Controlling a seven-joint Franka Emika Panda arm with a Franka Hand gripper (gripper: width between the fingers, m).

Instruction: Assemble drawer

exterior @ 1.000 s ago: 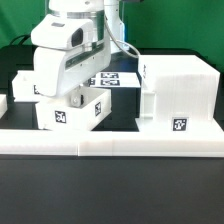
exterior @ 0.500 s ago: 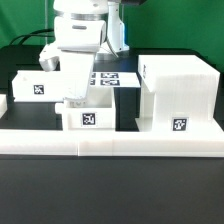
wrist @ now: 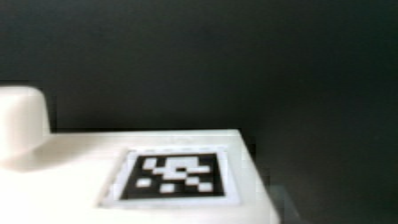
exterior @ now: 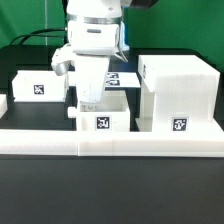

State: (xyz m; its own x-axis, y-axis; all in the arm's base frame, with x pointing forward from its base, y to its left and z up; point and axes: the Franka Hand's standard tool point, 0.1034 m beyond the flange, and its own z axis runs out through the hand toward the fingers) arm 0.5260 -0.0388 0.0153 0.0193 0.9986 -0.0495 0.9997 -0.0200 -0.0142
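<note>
My gripper (exterior: 91, 100) reaches down into a small white tray (exterior: 105, 122) and is shut on its wall. The tray stands against the front border wall with its square tag facing front, just to the exterior view's left of the large cubic casing (exterior: 178, 90). A narrow gap still separates tray and casing. A second tray (exterior: 38, 88) stands at the exterior view's left. The wrist view shows a white tagged surface (wrist: 178, 175) and a rounded white knob (wrist: 18, 120). My fingers are not in that view.
A long low white border wall (exterior: 110, 142) runs along the front of the table. The marker board (exterior: 120, 78) lies flat behind the arm, between the casing and the left tray. The table top is black.
My gripper has carried the small tray toward the exterior view's right, from beside the left tray to close by the casing. The tray was turned askew and now faces squarely front.
</note>
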